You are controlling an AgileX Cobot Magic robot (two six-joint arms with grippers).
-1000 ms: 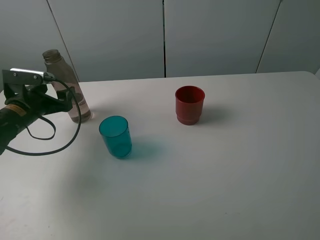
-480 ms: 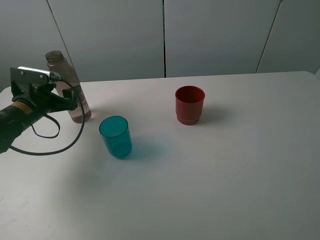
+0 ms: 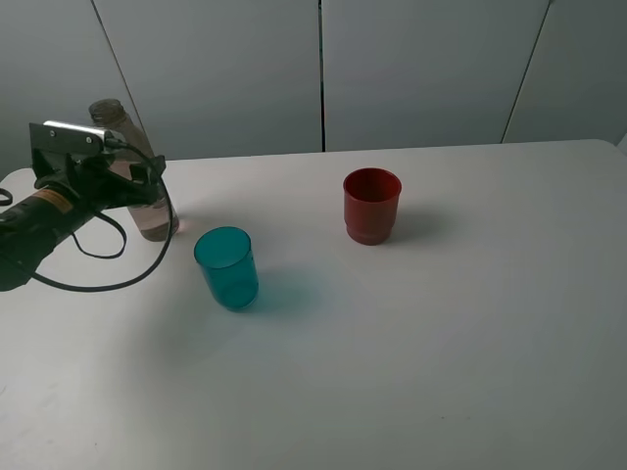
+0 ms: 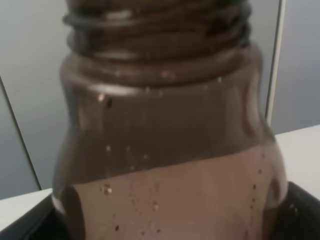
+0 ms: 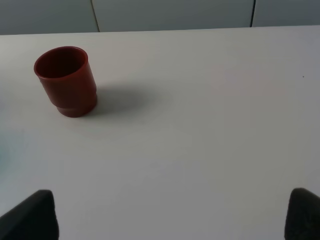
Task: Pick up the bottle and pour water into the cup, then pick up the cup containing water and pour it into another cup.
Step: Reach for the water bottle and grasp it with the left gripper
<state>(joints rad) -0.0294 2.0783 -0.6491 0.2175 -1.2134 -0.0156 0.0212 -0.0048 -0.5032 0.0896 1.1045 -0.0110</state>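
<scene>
**Left gripper straddles the bottle**

We see the jaws spread wide around the bottle, which stands upright at the table's left rear. We judge nothing is clamped yet, so closing comes next. The teal cup stands near it, ready for the pour, and the red cup farther right. The right gripper hangs open and empty.

Brown-tinted clear bottle, translucent teal cup, opaque red cup, plain white table
</scene>
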